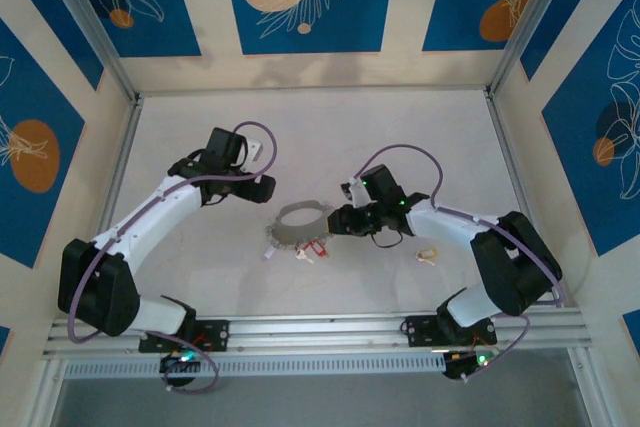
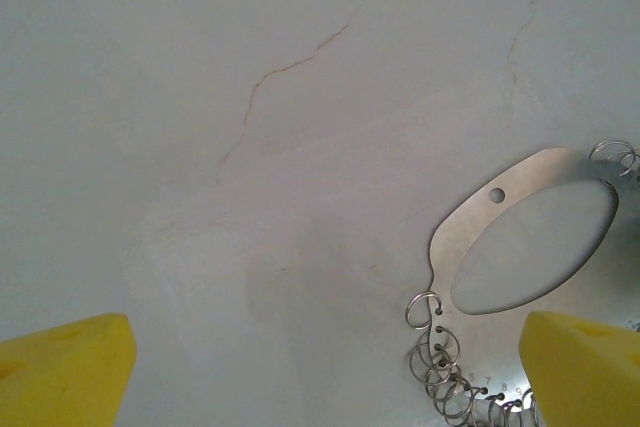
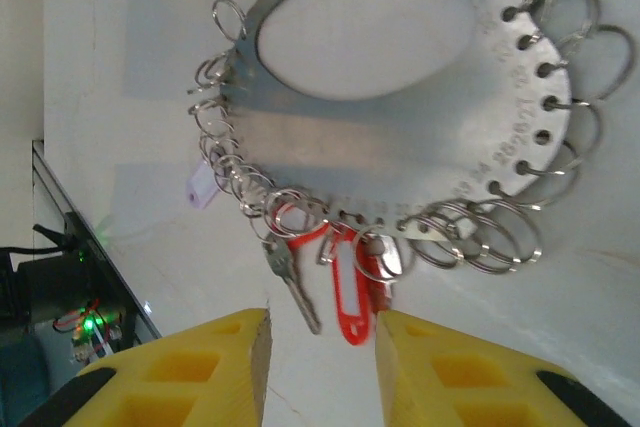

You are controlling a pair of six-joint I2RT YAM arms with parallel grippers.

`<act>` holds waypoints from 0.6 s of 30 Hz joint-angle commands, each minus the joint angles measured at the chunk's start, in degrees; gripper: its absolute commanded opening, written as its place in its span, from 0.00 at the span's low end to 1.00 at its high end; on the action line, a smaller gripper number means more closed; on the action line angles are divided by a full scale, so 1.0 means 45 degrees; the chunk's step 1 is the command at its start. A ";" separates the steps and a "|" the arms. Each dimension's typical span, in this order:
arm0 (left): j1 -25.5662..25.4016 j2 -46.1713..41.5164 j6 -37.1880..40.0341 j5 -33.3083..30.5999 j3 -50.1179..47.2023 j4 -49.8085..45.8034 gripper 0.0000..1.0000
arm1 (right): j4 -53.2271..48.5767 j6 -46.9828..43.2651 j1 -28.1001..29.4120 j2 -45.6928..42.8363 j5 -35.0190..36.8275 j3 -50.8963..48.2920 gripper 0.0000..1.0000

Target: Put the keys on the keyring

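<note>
Red-tagged key (image 3: 347, 299) on keyring (image 3: 420, 162) just off R hand (image 3: 322, 321) tips, gap narrow | L hand (image 2: 325, 335) wide

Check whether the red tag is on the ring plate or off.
On: the red tag hangs from the plate's edge, beside a silver key.

Top cam: high, near-edge side, looks down on whole table (image 1: 420, 137). Wrist cams: low, close-up. All 3 share keyring (image 3: 400, 162).
</note>
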 commanded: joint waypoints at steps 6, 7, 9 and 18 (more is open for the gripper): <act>-0.0017 -0.0351 0.0038 -0.0049 0.0320 -0.0087 0.99 | -0.1381 0.2113 0.0911 0.0346 0.2191 0.0866 0.33; 0.0003 -0.0380 0.0096 -0.0096 0.0315 -0.0080 0.99 | -0.1532 0.1878 0.0722 0.0427 0.2217 0.0918 0.32; -0.0015 -0.0373 0.0227 -0.0122 0.0348 -0.0171 0.99 | -0.1738 0.1119 -0.0047 0.0630 0.1930 0.0913 0.29; -0.0017 -0.0120 0.0473 0.0268 0.0433 -0.0280 0.99 | -0.1440 -0.1290 -0.1504 0.1644 -0.1417 0.1039 0.32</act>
